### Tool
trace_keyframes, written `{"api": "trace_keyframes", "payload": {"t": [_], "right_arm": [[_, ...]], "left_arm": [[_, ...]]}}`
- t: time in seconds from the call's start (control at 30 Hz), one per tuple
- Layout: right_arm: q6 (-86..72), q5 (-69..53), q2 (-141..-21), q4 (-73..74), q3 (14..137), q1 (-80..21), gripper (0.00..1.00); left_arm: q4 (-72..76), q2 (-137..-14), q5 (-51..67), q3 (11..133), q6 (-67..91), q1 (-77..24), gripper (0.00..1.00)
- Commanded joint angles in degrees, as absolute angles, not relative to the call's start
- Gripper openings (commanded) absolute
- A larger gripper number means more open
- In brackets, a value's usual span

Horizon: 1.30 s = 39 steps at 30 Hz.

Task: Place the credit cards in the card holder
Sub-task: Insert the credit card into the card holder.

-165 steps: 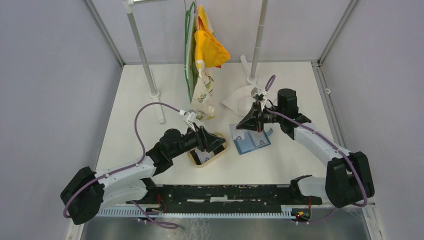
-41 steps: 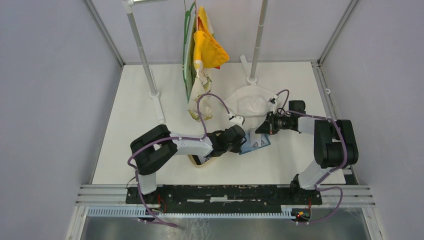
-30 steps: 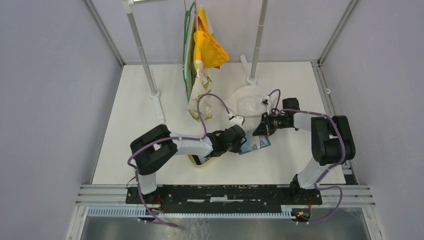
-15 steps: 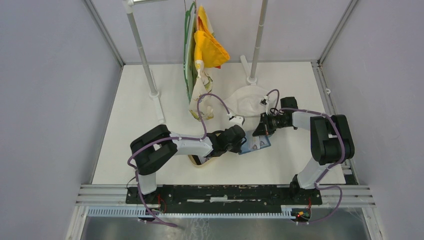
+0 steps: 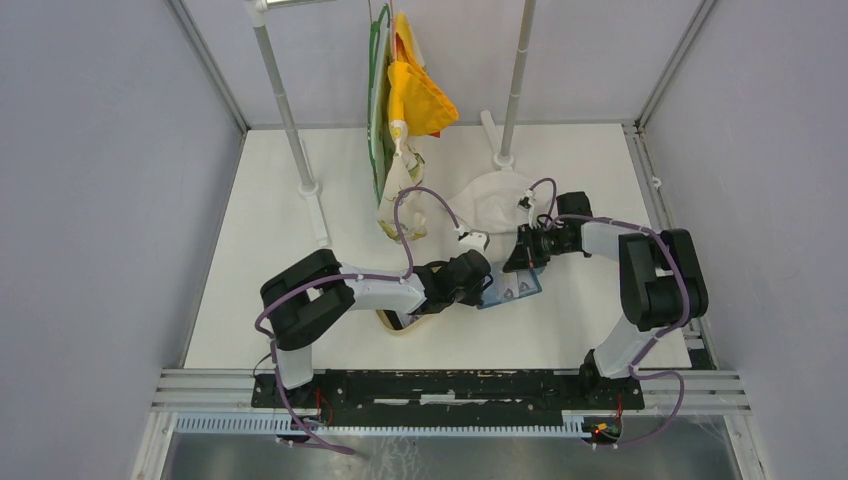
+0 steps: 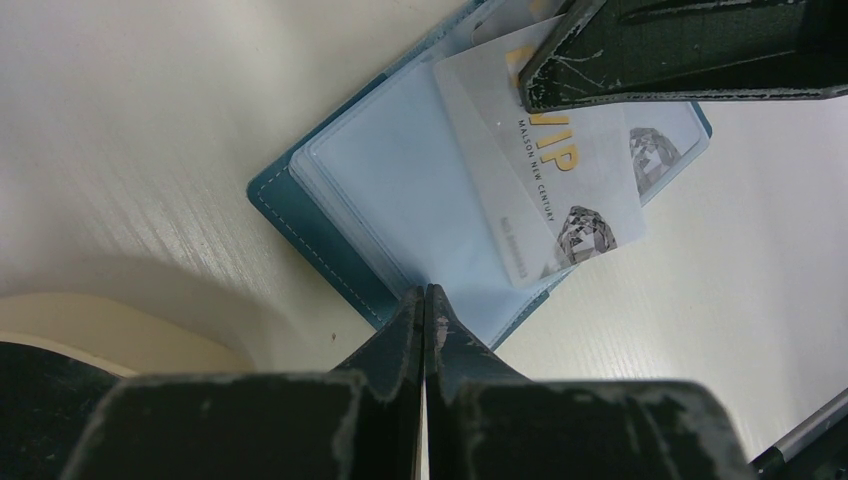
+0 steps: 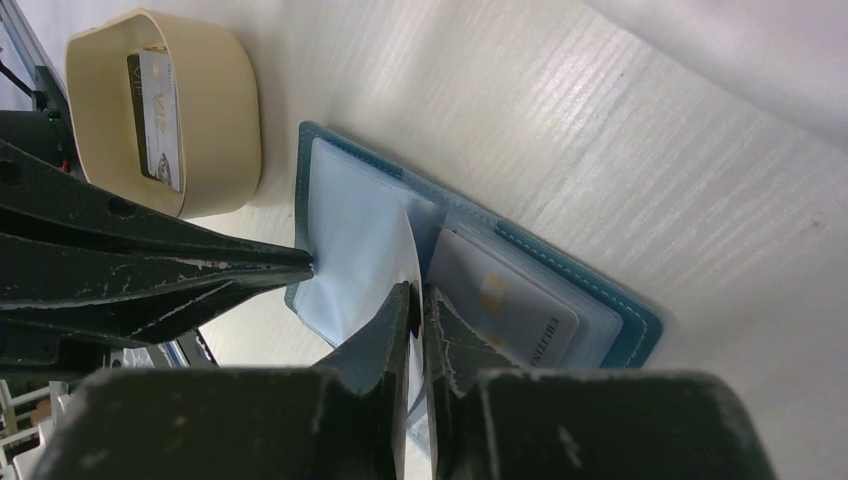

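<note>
The blue card holder (image 5: 515, 290) lies open on the white table, its clear sleeves (image 6: 390, 180) showing. One credit card (image 6: 560, 190), pale with gold VIP lettering, sits slanted in a right-hand sleeve. Another credit card (image 7: 160, 120) lies in the tan tray (image 7: 215, 110). My left gripper (image 6: 425, 292) is shut, its tips pressing down on the holder's left page. My right gripper (image 7: 417, 292) stands over the holder's fold, jaws a narrow slit apart with a clear leaf (image 7: 405, 240) standing between them. Its fingers (image 6: 680, 50) reach in from above in the left wrist view.
The tan tray (image 5: 392, 322) sits just left of the holder, under my left arm. A white cloth (image 5: 495, 200) lies behind my right gripper (image 5: 520, 262). Two rack posts (image 5: 510, 80) and hanging bags (image 5: 410, 90) stand at the back.
The right gripper has crept slightly left over the holder, and its jaws have parted a little. The left arm has come down to the holder, its gripper now shut.
</note>
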<state>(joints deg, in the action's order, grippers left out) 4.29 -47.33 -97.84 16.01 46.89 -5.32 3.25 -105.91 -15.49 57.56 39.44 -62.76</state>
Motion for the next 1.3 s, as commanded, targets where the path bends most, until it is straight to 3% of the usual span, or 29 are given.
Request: {"api": "trace_keyframes", "payload": {"t": [0.0,0.5,0.57,0.73,1.27], "right_arm": [[6.2,-42.7,-100.4,17.3,48.3,-6.8,0.12],[6.6,-44.8,-102.7,18.3,50.1,-7.9,0.20],[6.9,-45.0,-102.8,18.6,50.4,-7.9,0.20],[7.2,-45.0,-102.9,18.8,50.6,-8.0,0.21],[8.5,-45.7,-103.3,19.4,51.1,-8.1,0.23]], "left_arm": [[2.5,-104.2,-17.0,56.9,40.2,-62.9,0.02],[4.5,-101.7,-15.3,55.9,39.4,-62.8,0.03],[5.2,-100.5,-14.4,55.8,39.2,-62.8,0.06],[7.0,-97.0,-12.3,55.8,39.3,-63.5,0.28],[15.6,-100.3,-11.3,60.3,42.4,-65.2,0.38]]}}
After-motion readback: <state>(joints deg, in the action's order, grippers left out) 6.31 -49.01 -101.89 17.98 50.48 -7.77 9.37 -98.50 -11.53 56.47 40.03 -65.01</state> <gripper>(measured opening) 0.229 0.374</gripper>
